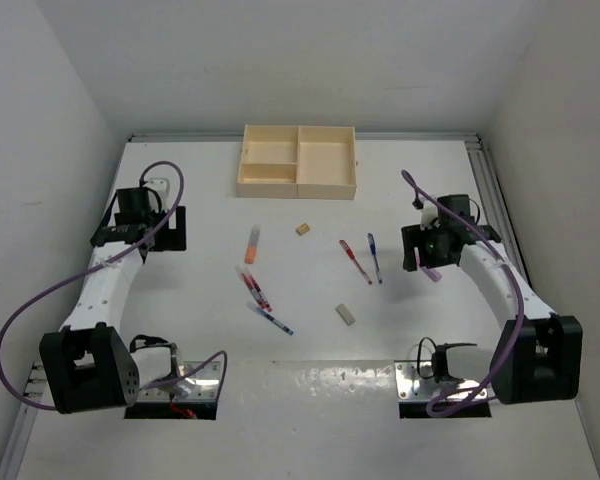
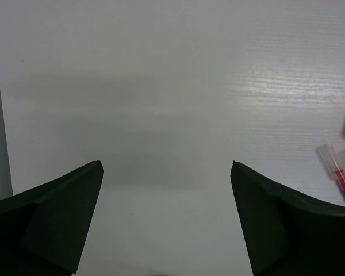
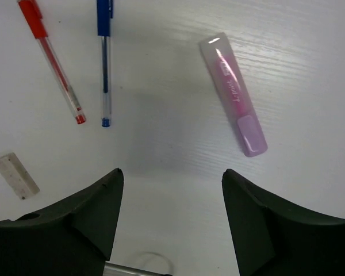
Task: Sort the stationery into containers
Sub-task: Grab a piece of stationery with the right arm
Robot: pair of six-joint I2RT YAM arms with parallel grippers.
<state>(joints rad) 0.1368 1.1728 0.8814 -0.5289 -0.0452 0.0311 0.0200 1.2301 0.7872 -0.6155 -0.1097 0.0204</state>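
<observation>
Though poised with left gripper and right gripper both spread wide and empty, yet to sort anything: eraser, red and blue pens, pink highlighter just beside the right gripper, orange marker and tan block all loose on the table, well short of the bare far tray, approach unobstructed.

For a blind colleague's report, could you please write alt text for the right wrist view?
The open right hand hangs over a white table, holding nothing. Nearby lie a pink highlighter, a red pen, a blue pen and a beige eraser block.
</observation>
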